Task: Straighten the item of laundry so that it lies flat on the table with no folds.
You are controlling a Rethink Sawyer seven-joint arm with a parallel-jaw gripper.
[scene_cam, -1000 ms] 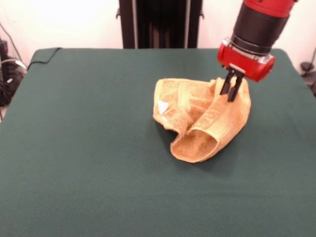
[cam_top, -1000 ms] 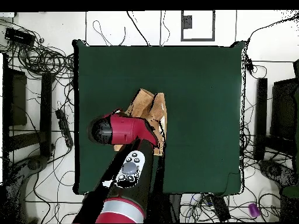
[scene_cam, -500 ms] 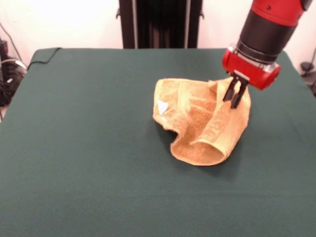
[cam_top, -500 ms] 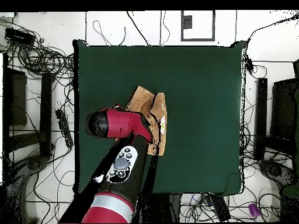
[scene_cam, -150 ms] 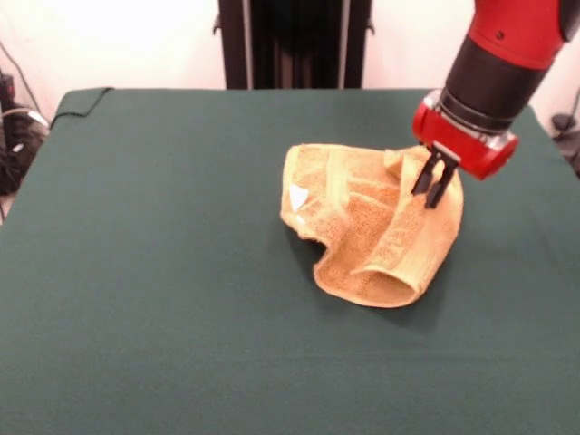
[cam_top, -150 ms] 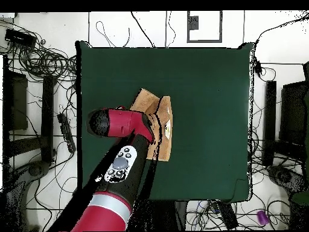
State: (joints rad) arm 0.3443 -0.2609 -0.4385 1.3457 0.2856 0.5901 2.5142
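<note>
Seen from straight above: green table ringed by tangled cables on the floor. Orange-tan towel lying crumpled left of the table's centre, white label showing on its right part. Red arm reaching from the table's bottom edge, covering the towel's left half.

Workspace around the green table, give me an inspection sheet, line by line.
Surface: table under dark green cloth, one corner of the cloth rumpled.
Job's things: orange-tan towel bunched and folded over itself, white label showing; not flat.
Clutter: nothing seen on the table.
Grippers: gripper at the towel's raised edge, fingers close together; whether it pinches cloth is unclear.
Cables: many loose cables on the floor round the table.
Surroundings: black equipment stands beside the table, pale wall behind.
</note>
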